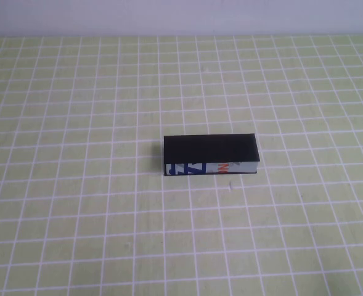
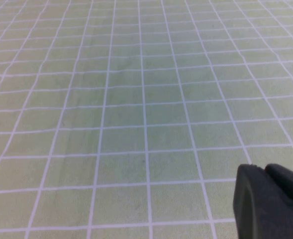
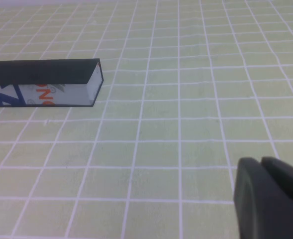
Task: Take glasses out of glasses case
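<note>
The left claw (image 2: 270, 204) hovers low over bare green gridded tabletop (image 2: 136, 99); it is clenched; the same holds for the right claw (image 3: 268, 201); the glasses case (image 3: 44, 83) lies lid-closed well beyond the right claw, off to one side.

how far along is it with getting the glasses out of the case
Nothing looks done yet: the glasses case lies shut on the green grid mat, and no glasses are visible. Nothing is in hand: the left claw and right claw both sit away from it, each only partly seen. Opening the lid and lifting the glasses out remain.
</note>
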You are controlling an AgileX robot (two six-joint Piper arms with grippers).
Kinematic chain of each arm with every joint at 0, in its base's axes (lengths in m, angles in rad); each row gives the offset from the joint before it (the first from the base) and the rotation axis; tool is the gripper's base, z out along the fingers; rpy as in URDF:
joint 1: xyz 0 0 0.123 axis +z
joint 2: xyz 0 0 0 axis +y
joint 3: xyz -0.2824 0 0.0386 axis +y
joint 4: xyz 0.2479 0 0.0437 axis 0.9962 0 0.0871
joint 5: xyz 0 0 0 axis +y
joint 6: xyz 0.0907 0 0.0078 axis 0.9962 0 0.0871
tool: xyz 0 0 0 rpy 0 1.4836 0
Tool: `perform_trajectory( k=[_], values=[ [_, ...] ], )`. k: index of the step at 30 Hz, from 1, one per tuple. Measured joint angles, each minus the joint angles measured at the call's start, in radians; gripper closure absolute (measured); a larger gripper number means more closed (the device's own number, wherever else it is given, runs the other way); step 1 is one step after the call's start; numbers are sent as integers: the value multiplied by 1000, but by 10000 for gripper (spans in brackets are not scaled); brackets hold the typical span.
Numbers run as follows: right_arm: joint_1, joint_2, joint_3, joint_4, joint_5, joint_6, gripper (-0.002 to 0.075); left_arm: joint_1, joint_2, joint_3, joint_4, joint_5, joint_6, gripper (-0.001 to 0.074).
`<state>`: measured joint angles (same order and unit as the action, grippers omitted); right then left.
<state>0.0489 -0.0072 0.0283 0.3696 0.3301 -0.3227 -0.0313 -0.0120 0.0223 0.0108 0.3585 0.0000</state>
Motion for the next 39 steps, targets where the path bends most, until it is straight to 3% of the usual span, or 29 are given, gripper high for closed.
perform_trajectory(
  k=[33,39],
  values=[
    [0,0,0,0,0,0,743,0,0,0,53,-4,0,739],
    [0,0,0,0,0,0,743,0,0,0,-212,-93,0,739]
  ],
)
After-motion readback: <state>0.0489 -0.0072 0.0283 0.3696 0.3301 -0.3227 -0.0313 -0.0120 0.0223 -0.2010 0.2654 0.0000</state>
